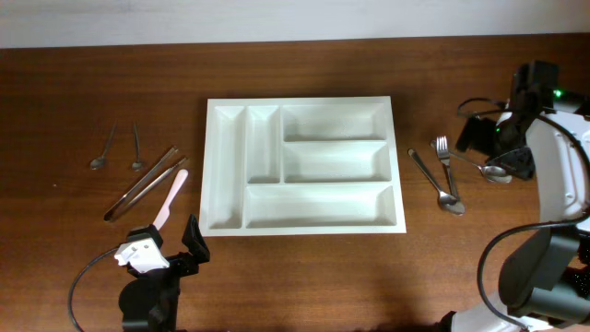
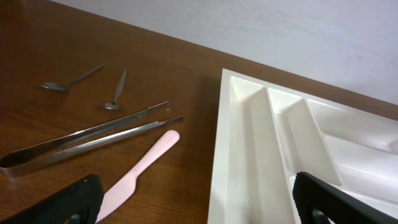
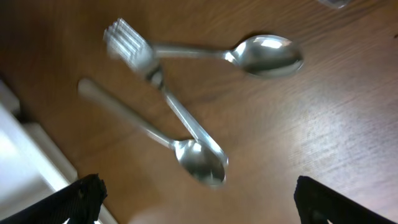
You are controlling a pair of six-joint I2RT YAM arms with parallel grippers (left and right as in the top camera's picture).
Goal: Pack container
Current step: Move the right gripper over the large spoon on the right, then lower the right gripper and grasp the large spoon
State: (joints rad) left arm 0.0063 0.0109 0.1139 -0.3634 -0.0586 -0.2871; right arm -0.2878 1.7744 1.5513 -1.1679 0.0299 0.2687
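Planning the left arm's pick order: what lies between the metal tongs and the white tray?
A pink knife lies between the tongs and the tray, clearest in the left wrist view.

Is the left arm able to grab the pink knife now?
Probably yes. The left gripper is open, right by the pink knife, with nothing on top of it. The tongs lie close beside it, though, and might get bumped.

On the wooden table point(image 3: 329, 130) a fork point(image 3: 177, 112) lies with tines by one spoon point(image 3: 266, 56), handle end touching another spoon point(image 3: 198, 163)
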